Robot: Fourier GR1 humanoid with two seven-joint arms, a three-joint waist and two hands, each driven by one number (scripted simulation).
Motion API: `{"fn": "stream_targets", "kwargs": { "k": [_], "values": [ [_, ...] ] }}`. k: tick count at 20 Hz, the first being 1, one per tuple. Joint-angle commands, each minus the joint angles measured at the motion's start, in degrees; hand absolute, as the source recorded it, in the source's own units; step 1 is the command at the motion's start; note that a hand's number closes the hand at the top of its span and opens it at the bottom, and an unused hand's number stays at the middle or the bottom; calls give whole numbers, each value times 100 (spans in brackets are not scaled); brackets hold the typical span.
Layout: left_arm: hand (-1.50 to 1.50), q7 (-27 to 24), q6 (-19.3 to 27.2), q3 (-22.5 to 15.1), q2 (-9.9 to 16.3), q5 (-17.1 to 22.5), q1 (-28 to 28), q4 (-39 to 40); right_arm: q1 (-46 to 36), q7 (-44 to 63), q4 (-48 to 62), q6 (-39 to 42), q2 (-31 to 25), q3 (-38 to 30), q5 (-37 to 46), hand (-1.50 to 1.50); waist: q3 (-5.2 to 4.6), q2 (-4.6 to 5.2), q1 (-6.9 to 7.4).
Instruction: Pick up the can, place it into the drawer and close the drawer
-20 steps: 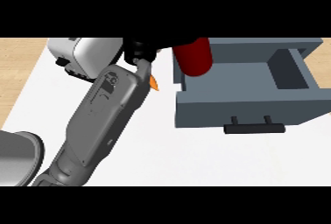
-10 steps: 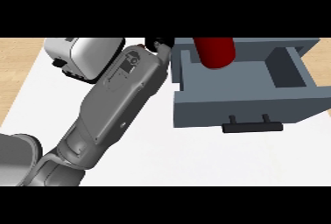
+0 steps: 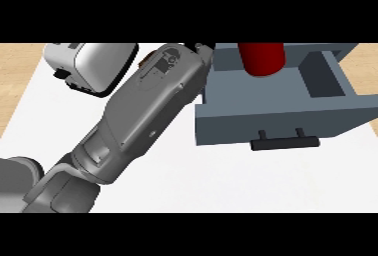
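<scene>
Grey forearm [image 3: 140,115], smooth panelled casing

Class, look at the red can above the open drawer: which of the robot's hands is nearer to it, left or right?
Left. The left arm reaches up to the drawer's left edge, just left of the can, its hand mostly hidden. The right hand is out of view.

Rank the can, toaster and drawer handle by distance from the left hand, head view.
1. Can: just right of the left hand, over the open drawer.
2. Toaster: off to the hand's left.
3. Drawer handle: lower right, on the drawer's front.
</scene>
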Motion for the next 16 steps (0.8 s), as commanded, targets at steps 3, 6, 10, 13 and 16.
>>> {"fn": "stream_targets", "kwargs": {
  "k": [3,6,10,13,16],
  "values": [
    [150,-518,-147,-252,0,431,-68,741,-188,156,5,-136,-169,-95,-80,-150,0,21,-31],
    [150,-482,168,-600,0,774,-237,697,-84,304,-312,-148,86,174,42,-150,0,17,-89],
    [150,-262,513,-1149,0,1176,-196,596,-101,26,32,60,-31,26,24,-150,5,8,-129],
    [150,-420,413,-1326,0,1186,-224,878,-36,71,-189,16,143,184,59,-150,5,25,-159],
    [-150,-470,581,-1509,0,1342,-203,870,-320,383,-197,-289,-66,145,71,-150,2,29,-109]
  ]
}}
